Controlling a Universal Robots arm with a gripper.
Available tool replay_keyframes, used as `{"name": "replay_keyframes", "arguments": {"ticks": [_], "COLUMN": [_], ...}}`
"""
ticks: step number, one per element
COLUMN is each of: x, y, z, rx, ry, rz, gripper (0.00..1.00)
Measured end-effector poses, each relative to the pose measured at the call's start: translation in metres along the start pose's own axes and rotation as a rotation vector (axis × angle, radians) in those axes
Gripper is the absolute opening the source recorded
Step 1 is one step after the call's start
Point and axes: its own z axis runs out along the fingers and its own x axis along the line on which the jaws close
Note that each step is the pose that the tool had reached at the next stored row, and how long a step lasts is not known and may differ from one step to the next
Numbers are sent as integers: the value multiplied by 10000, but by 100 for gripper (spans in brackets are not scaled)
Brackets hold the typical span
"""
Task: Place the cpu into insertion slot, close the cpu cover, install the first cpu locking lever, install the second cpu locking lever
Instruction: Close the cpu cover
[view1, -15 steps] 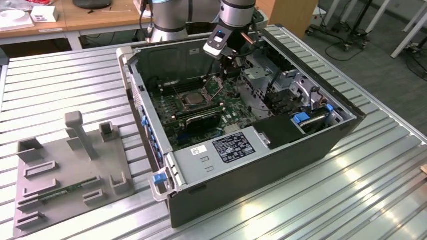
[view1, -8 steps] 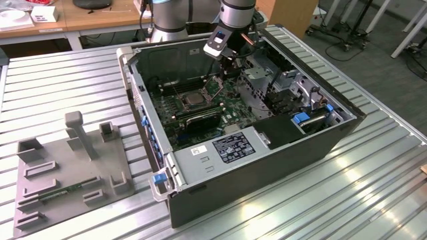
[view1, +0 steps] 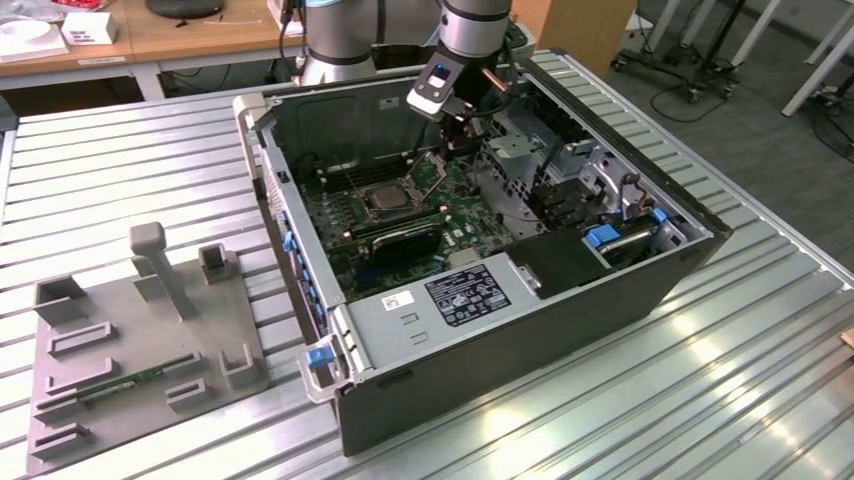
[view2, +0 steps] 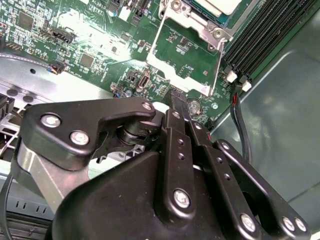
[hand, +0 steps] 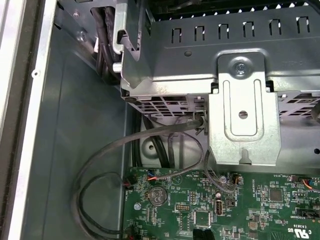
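The tool (view1: 458, 130) hangs from the arm at the upper centre of the exterior view, lowered inside the open computer case (view1: 534, 330). It sits just beside the insertion slot (view1: 363, 200), on the exterior view's right of it. In the second wrist view the tool (view2: 176, 102) has its tip right at the free edge of the cpu cover (view2: 175, 77). I cannot tell whether it is clenched or released, or whether it actually touches the cover.

The cpu (view2: 220, 4) lies seated in the insertion slot (view2: 200, 17), its pale metal face showing. The cpu cover is swung open away from the slot, and the green circuit board shows through its square window. Long black memory slots (view2: 265, 35) run beside the socket.

The first wrist view looks at a grey metal drive cage (hand: 240, 100), dark cables (hand: 100, 170) looping down the case wall, and a coin battery (hand: 158, 195) on the board (hand: 225, 210).

The case stands on a ribbed metal tabletop (view1: 134, 160). A grey fixture tray (view1: 134, 340) lies at the lower left of the exterior view, well apart from the case.
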Motion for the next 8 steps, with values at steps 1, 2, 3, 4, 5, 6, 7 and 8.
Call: {"name": "replay_keyframes", "arguments": {"ticks": [1, 2, 3, 4, 5, 6, 7, 8], "x": [0, 0, 0, 0, 0, 0, 0, -1], "y": [0, 0, 0, 0, 0, 0, 0, -1], "z": [0, 0, 2, 2, 2, 4, 11, 14], "rx": [1, 0, 0, 0, 0, -1, -2, -1], "ry": [-2, -2, 0, 0, 0, 2, 6, 3], "rz": [0, 0, 0, 0, 0, 0, 0, 0], "gripper": [10, 10, 10, 10, 10, 10, 10, 10]}}
